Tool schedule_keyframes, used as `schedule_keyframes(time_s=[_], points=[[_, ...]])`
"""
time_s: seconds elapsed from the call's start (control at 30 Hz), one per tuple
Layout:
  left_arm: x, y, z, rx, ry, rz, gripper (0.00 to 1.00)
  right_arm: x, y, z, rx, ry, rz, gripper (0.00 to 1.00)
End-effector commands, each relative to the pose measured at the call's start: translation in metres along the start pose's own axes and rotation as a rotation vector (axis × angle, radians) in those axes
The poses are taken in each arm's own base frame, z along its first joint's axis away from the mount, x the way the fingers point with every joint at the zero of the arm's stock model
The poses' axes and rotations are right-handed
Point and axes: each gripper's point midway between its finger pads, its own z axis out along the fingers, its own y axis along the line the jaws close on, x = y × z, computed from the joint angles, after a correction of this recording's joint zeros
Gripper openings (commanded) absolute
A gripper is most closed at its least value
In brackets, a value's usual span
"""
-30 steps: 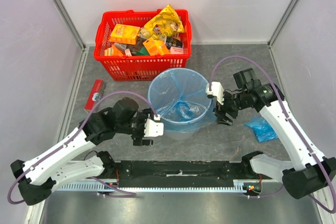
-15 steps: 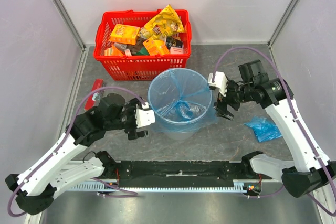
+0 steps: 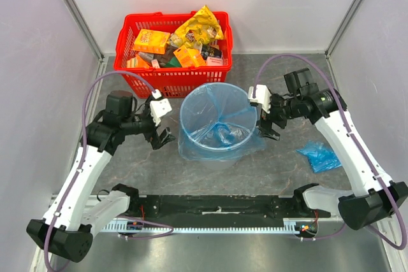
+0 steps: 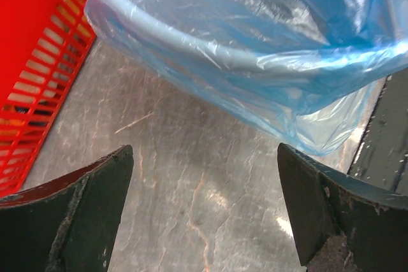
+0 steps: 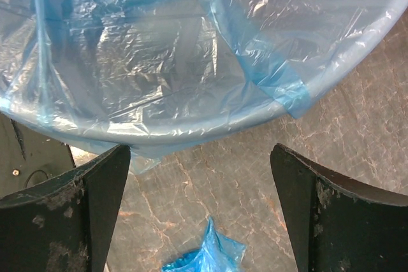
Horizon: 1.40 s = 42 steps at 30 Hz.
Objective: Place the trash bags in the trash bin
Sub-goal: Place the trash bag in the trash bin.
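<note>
The light-grey trash bin [image 3: 186, 121] stands mid-table, lined with a blue trash bag [image 3: 220, 133] that is draped over its rim and hangs down the front. A second blue trash bag [image 3: 319, 156] lies bundled on the table at the right. My left gripper [image 3: 162, 138] is open and empty, just left of the bin. In the left wrist view the left gripper [image 4: 204, 211] faces bare table below the film-covered rim [image 4: 210, 52]. My right gripper [image 3: 267, 129] is open and empty at the bin's right side. The right wrist view shows the right gripper [image 5: 201, 211], the liner [image 5: 159, 62] and the bundle [image 5: 203, 258].
A red mesh basket [image 3: 172, 82] full of snack packs, with a yellow packet [image 3: 201, 25] on top, stands right behind the bin; it also shows in the left wrist view [image 4: 35, 62]. A black rail [image 3: 217, 206] runs along the near edge. Walls close both sides.
My left arm has swung from the bin's front left back to its left side, near the basket. My right gripper has shifted slightly back along the bin's right rim.
</note>
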Motion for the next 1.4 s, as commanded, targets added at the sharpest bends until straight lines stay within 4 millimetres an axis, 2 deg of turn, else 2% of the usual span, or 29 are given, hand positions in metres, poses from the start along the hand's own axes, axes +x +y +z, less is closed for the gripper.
schedule_keyframes(time_s=[0.0, 0.17, 0.57, 0.73, 0.83, 0.97, 1.17, 1.27, 1.33, 1.37], points=[[-0.041, -0.011, -0.005, 0.138, -0.207, 0.034, 1.0, -0.003, -0.005, 0.009, -0.026, -0.04, -0.05, 0.98], [-0.047, -0.015, 0.0, 0.213, -0.249, 0.019, 1.0, 0.003, -0.004, 0.015, -0.053, -0.033, -0.056, 0.98], [-0.031, -0.001, 0.032, 0.251, -0.243, 0.018, 1.0, 0.004, 0.0, 0.027, -0.121, -0.056, -0.062, 0.98], [-0.025, -0.003, 0.038, 0.261, -0.255, 0.028, 0.96, 0.003, 0.002, 0.033, -0.155, -0.072, -0.062, 0.93], [-0.023, -0.005, 0.04, 0.277, -0.258, 0.024, 0.86, 0.001, 0.003, 0.035, -0.171, -0.084, -0.063, 0.88], [-0.023, -0.009, 0.042, 0.305, -0.266, 0.014, 0.66, 0.001, 0.005, 0.038, -0.194, -0.093, -0.057, 0.78], [-0.022, -0.014, 0.044, 0.342, -0.274, -0.025, 0.44, 0.003, 0.006, 0.041, -0.206, -0.087, -0.046, 0.45], [-0.016, -0.012, 0.048, 0.333, -0.252, -0.03, 0.27, 0.006, 0.005, 0.039, -0.188, -0.075, -0.047, 0.31], [-0.013, -0.012, 0.048, 0.327, -0.244, -0.032, 0.03, 0.007, 0.005, 0.037, -0.18, -0.071, -0.042, 0.19], [-0.011, -0.014, 0.048, 0.328, -0.239, -0.035, 0.02, 0.008, 0.005, 0.037, -0.177, -0.07, -0.041, 0.11]])
